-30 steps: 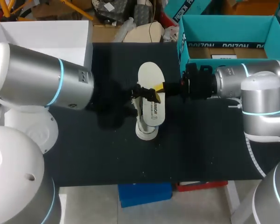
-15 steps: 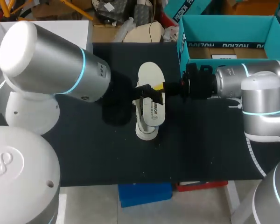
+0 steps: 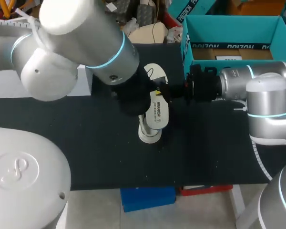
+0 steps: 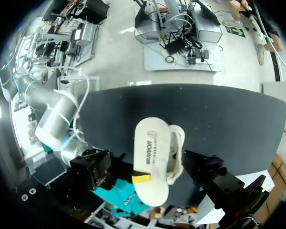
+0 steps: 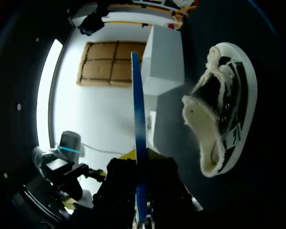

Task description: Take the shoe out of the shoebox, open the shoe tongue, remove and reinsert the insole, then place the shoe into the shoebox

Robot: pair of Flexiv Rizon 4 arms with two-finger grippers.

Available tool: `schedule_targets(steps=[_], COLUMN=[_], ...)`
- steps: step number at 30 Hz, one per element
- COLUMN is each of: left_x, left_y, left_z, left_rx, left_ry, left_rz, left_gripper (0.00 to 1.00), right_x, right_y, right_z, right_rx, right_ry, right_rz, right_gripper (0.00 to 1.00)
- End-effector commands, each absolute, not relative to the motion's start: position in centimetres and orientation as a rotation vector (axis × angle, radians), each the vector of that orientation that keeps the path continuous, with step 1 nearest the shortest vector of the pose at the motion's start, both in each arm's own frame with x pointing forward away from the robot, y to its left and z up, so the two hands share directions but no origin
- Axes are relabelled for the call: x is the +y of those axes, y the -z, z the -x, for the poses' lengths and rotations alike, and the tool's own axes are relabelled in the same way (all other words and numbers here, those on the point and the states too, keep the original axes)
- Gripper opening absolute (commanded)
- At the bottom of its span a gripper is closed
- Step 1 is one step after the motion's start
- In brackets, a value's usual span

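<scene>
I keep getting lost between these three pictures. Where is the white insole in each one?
Head view: the insole is near the middle, held by the right gripper above the shoe, partly hidden by the left arm.
Left wrist view: its flat printed face shows, covering most of the shoe.
Right wrist view: edge-on, a thin blue strip in that gripper, with the shoe beside it.
Shared landmark: the shoe.
</scene>
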State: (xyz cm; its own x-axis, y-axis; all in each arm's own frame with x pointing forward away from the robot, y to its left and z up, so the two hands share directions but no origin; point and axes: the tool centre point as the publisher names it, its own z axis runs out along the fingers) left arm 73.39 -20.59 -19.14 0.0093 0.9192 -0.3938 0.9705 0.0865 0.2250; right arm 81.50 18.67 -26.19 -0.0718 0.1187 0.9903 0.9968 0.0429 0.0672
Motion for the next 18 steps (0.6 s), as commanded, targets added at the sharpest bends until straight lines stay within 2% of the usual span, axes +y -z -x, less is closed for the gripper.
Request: schedule_targets(steps=[1,18], left_x=[-21.5,-20.3], left_y=[19.4,20.6], left_z=[-73.8,-73.2], left_rx=[2.222,2.104], left_ry=[-0.275,-0.056], left_rz=[-2.011,-1.878], left_gripper=[1.0,1.0], right_x=[18.8,18.8], right_y=[26.2,26.2], right_z=[-81.5,-81.5], right_rx=[-1.368,-1.368], right_ry=[1.173,1.173], right_rz=[1.238,1.238], right_gripper=[0.0,0.0])
